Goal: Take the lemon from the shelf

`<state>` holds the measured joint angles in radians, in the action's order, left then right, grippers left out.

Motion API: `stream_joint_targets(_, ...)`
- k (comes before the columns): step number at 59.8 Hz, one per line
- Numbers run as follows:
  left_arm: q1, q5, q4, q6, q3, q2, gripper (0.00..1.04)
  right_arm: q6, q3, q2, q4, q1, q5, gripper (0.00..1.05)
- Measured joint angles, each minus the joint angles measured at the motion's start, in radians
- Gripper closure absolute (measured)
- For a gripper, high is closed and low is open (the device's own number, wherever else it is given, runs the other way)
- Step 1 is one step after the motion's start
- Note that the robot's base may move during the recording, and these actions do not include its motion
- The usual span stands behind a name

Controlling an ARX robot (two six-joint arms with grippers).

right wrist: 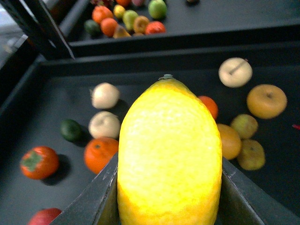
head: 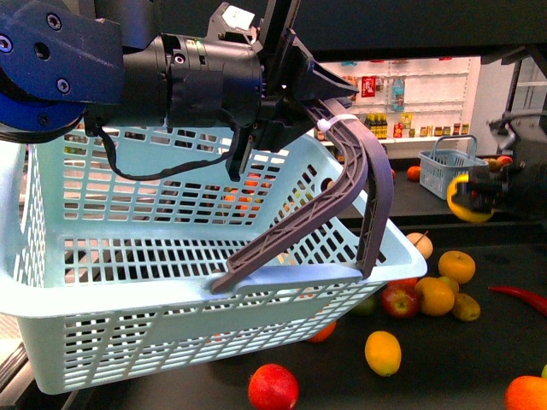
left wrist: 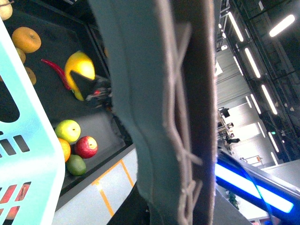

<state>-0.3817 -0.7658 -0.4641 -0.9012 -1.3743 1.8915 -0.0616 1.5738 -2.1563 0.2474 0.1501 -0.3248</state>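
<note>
— On the right, clear above the dark counter (head: pixel 466 367) of the shelf (head: pixel 444 224): lemon (head: pixel 464 203), pinched in the right tool (head: pixel 480 195). Closed snugly on both flanks, going by the wrist view, with no contact below.
— So picked already?
— Looks so. Grasped, raised, well apart from the oranges (head: pixel 456 266) and apple (head: pixel 398 300) lying beneath. Probably only the carry left.
— Toward the basket (head: pixel 171 282)?
— Likely, though hard to say for certain. Hangs by its handle (head: pixel 342 184) from the left tool (head: pixel 295 102), clamped round the top of the grip, open side up, between camera and shelf.
— Anything inside?
— Cannot tell through the mesh. Worth minding the rim on the way over.
</note>
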Motion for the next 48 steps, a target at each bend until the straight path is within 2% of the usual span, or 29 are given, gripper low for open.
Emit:
stream_joint_targets(12, 0.000, 0.000, 0.000, 0.000, 0.000, 0.000, 0.97, -0.130, -0.107, 0.174, 0.008, -0.036, -0.105, 0.58)
stream_joint_targets(21, 0.000, 0.000, 0.000, 0.000, 0.000, 0.000, 0.97, -0.209, -0.212, 0.267, 0.034, -0.105, -0.177, 0.58)
stream_joint_targets(48, 0.000, 0.000, 0.000, 0.000, 0.000, 0.000, 0.97, -0.267, -0.293, 0.266, 0.080, -0.260, -0.167, 0.59)
